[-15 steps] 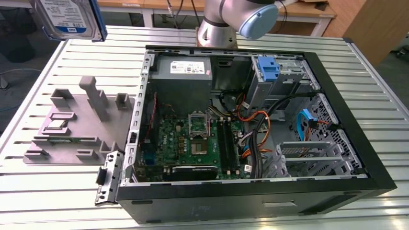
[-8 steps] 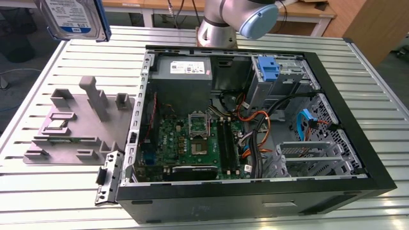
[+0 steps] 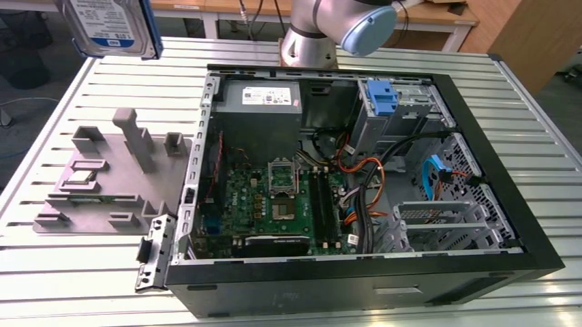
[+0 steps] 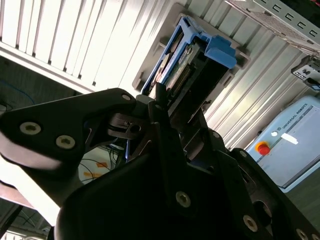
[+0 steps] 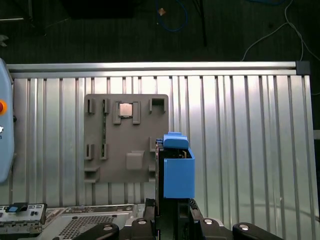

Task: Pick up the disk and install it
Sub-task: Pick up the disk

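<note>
**Disk held in the air by the pincer, beside the open computer case**

Disk [image 3: 108, 26], a silver drive with a blue-and-white label and a blue carrier frame, hangs above the slatted metal counter [image 3: 82, 272]. It sits at about ten o'clock from the open computer case [image 3: 364, 276] and touches nothing but the pincer [image 4: 177, 112], which is clamped on its two flat sides.

Carrying it well seems to call for a firm squeeze on the metal body rather than the plastic frame. The drive should not tilt, and it needs enough height to clear the case wall and the cables inside.

The exterior view gives the label face and the case interior, with a bare blue bracket [image 3: 382, 95] in the drive cage at about one o'clock. The first wrist view looks along the disk edge-on, with a grey parts holder [image 5: 125, 135] on the counter beyond. The second wrist view brings the fingers [image 4: 161, 107] and the connector edge close.
</note>
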You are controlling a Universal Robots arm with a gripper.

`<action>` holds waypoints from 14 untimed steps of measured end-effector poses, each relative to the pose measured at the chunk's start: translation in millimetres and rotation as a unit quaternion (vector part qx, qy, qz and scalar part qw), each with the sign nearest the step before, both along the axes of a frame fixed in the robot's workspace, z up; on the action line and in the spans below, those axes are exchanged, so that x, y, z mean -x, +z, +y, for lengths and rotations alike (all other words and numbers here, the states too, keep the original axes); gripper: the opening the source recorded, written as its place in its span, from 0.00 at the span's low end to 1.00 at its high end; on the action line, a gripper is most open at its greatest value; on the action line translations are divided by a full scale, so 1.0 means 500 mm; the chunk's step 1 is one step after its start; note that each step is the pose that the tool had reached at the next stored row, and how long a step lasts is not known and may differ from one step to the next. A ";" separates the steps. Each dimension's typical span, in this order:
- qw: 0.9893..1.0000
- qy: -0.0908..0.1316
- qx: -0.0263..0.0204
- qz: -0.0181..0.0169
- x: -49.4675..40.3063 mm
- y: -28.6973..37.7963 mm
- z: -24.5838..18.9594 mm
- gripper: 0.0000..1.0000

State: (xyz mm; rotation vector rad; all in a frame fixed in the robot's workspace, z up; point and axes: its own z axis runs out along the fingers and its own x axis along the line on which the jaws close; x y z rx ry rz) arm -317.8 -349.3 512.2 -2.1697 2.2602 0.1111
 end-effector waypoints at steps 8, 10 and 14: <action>1.000 0.000 0.000 0.000 -0.014 0.000 0.0000 0.35; 1.000 0.000 0.000 0.000 -0.018 0.000 0.0000 0.35; 1.000 0.000 0.000 0.000 -0.028 0.000 0.0000 0.35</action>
